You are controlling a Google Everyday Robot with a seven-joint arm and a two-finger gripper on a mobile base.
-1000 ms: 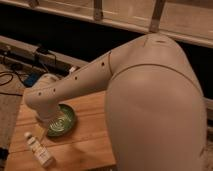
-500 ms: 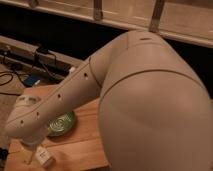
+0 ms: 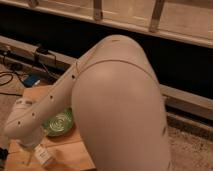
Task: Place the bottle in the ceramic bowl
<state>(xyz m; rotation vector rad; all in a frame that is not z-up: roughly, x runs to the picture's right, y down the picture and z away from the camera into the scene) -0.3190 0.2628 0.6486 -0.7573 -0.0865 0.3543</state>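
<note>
The arm (image 3: 112,105) fills most of the camera view; its broad pale elbow bulges in the middle, and the forearm slopes down and to the left, ending at the lower left edge of the wooden table (image 3: 72,156); the gripper (image 3: 30,152) hangs below the rounded wrist, pointing down, well above the table top; how wide it stands, and whether it has hold of anything, I cannot tell, since the wrist shadows it.

The bottle (image 3: 45,157) is just beside the gripper, on its right and a little lower in the view; it lies on its side on the wood, pale with a lighter top; whether the gripper touches it cannot be made out.

The ceramic bowl (image 3: 60,123) sits up and to the right of the gripper, farther back on the table, near but apart from the bottle; its green inside shows a ringed swirl; the forearm crosses in front of its left rim, and the elbow hides its right side.

Beyond the gripper, past the table's far left corner, dark cables (image 3: 7,79) lie on the floor beside a small blue object (image 3: 31,80).
</note>
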